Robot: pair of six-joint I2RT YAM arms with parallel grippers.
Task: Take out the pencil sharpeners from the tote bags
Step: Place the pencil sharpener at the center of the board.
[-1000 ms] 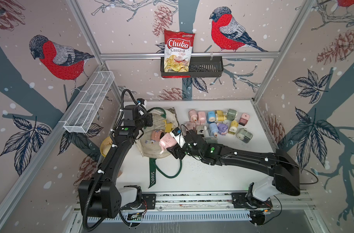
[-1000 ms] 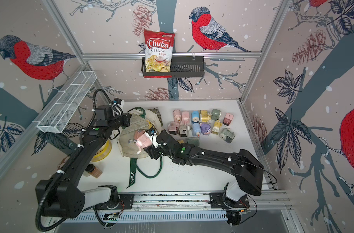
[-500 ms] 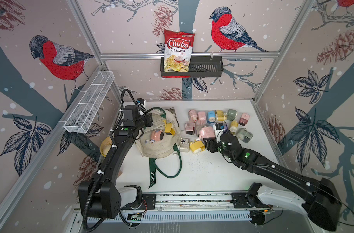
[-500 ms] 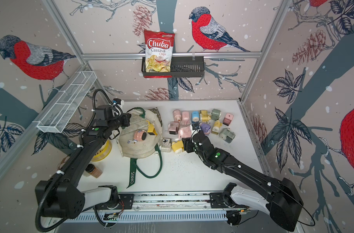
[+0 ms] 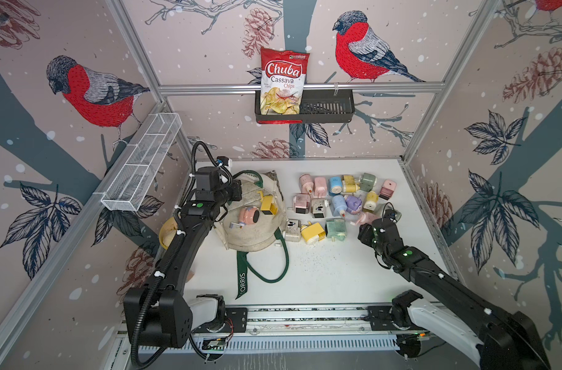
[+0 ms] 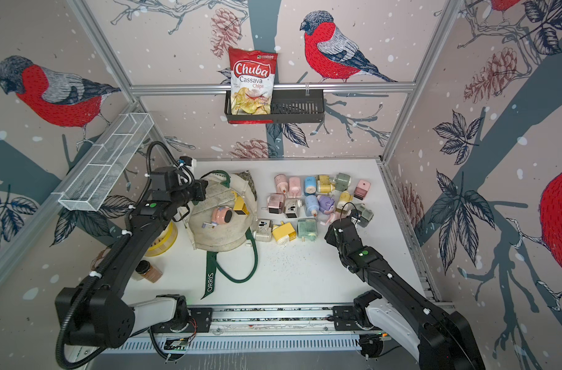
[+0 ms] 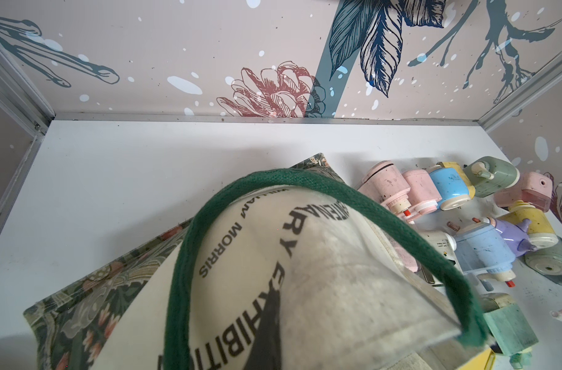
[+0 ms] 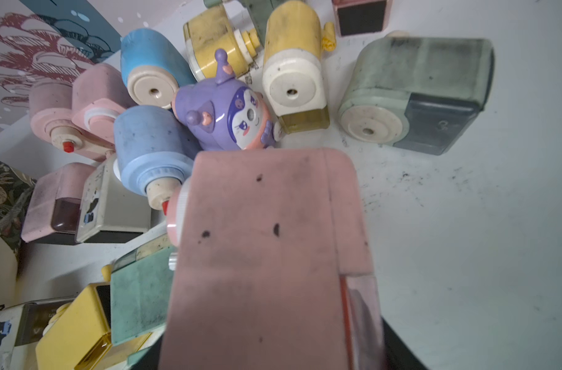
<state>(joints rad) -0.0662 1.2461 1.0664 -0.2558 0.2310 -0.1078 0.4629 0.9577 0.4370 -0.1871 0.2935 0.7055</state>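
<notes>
Right wrist view — pink sharpener (image 8: 267, 256) fills the centre of frame, clamped between the right jaws. Purple sharpener (image 8: 228, 118) sits just above it in frame, grey-green sharpener (image 8: 417, 96) at upper right. Whether the pink one touches the counter (image 5: 321, 282): cannot tell.

In both top views the right arm (image 5: 433, 275) reaches up from lower right to the lower right edge of the sharpener cluster (image 5: 337, 198), which lies right of centre on the counter, outside the bag.

Tote bag (image 5: 257, 237) lies left of centre, mouth open — round pink sharpener (image 5: 248, 215) and yellow sharpener (image 5: 268, 204) inside it.

Left jaws, at the end of the left arm (image 5: 190, 230), are closed on the bag's upper rim. Left wrist view shows the cloth pulled up, green handle (image 7: 178, 282) arched over it.
</notes>
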